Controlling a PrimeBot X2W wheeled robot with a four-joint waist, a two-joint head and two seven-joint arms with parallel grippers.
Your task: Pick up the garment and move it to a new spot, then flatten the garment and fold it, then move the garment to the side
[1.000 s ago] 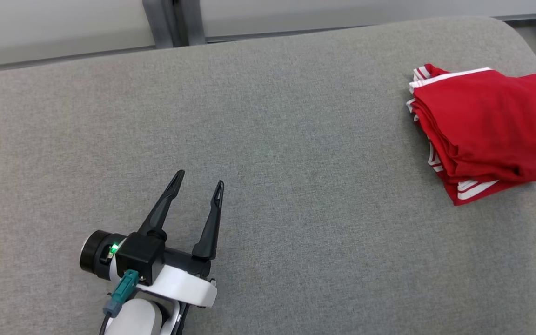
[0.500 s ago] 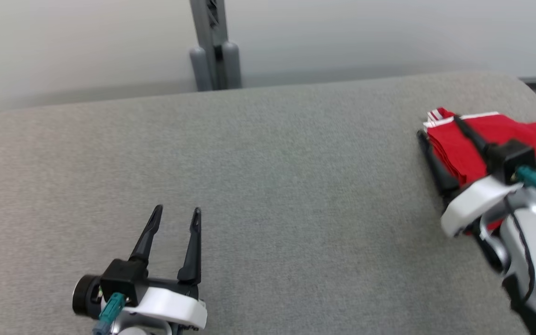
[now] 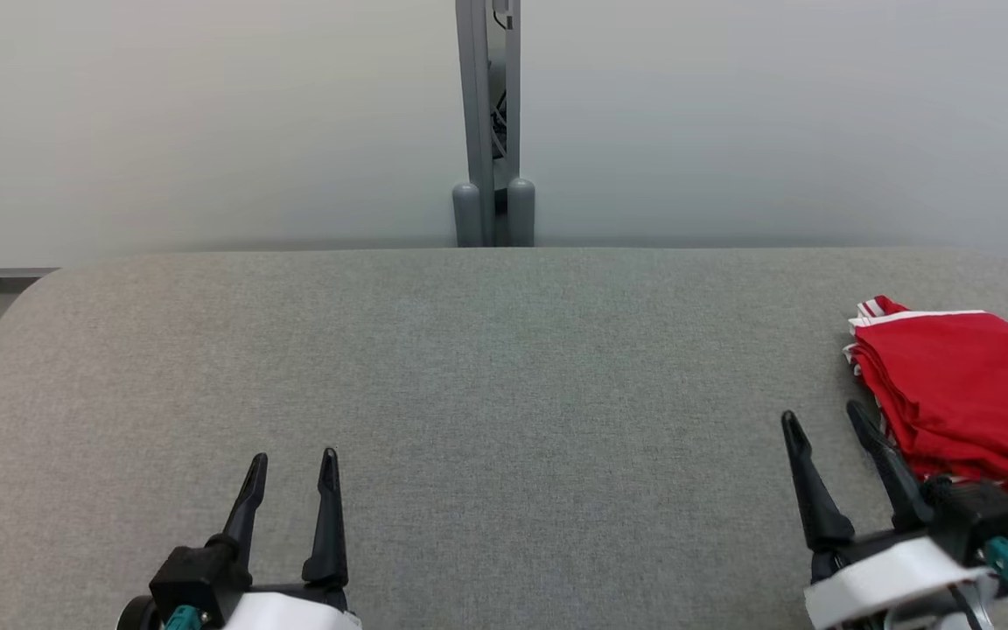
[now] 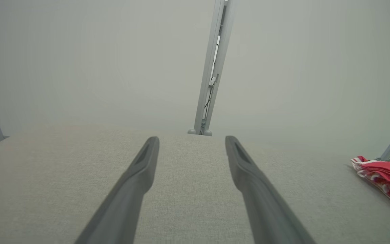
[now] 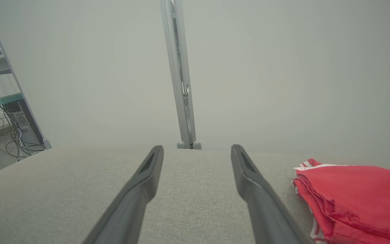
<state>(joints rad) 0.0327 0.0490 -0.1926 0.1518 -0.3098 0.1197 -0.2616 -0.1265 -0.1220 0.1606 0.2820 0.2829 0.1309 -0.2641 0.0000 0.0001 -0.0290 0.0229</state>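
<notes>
The garment [image 3: 959,394] is red with white stripes at its edges, folded into a thick stack at the right end of the grey padded table [image 3: 486,350]. In the right wrist view the garment [image 5: 354,200] lies just right of my fingers; in the left wrist view the garment [image 4: 386,178] sits far to the right. My right gripper [image 3: 823,418] stands open just left of the stack, apart from it, with nothing between its fingers. My left gripper [image 3: 292,459] is open and empty near the front left of the table.
A grey metal post [image 3: 491,122] stands behind the table's far edge against a pale wall. At the left of the right wrist view are a shelf frame and cables [image 5: 8,115] on the floor beyond the table's left end.
The head camera has tilted up, so the wall and post now show. My right gripper has come off the garment and now stands beside it on the left, lower in view.
</notes>
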